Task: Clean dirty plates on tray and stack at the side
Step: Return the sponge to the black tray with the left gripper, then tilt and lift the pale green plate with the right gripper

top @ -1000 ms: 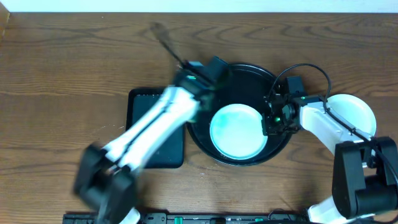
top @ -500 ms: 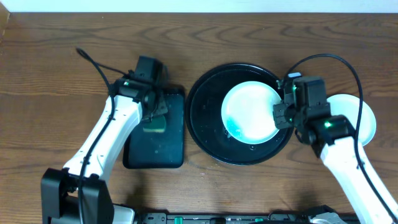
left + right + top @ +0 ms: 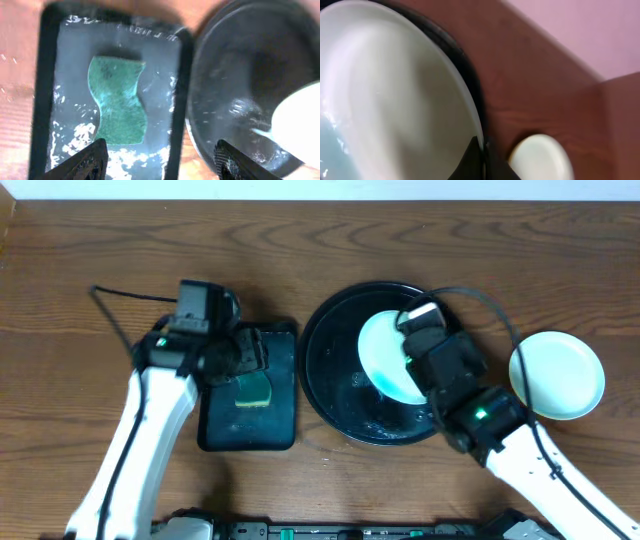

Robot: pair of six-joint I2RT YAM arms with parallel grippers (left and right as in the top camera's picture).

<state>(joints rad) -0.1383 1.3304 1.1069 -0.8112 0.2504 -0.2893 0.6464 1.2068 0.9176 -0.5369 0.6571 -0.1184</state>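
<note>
Table (image 3: 80, 270): brown wood, visible grain, low sheen. Round tray (image 3: 335, 380): black, glossy, streaked with water. Rectangular tray (image 3: 65, 50): black, floor shiny under a water film. Sponge (image 3: 117, 100): green, coarse fibrous scouring face, matt. Tilted plate (image 3: 380, 355): pale plastic, smooth, soft sheen. Second plate (image 3: 557, 375): same smooth pale plastic, lightly glossy.

On my left, 1 small rectangular black tray (image 3: 272, 432) lies flat on the brown wood-grain counter (image 3: 80, 260), its long side running away from me. 1 green sponge (image 3: 117, 100) with wavy edges lies flat inside it, about midway along and clear of the rim. The tray floor is wet, with white glints of light beside the sponge's lower end. A pale wall strip (image 3: 300, 188) borders the counter's far edge.
</note>
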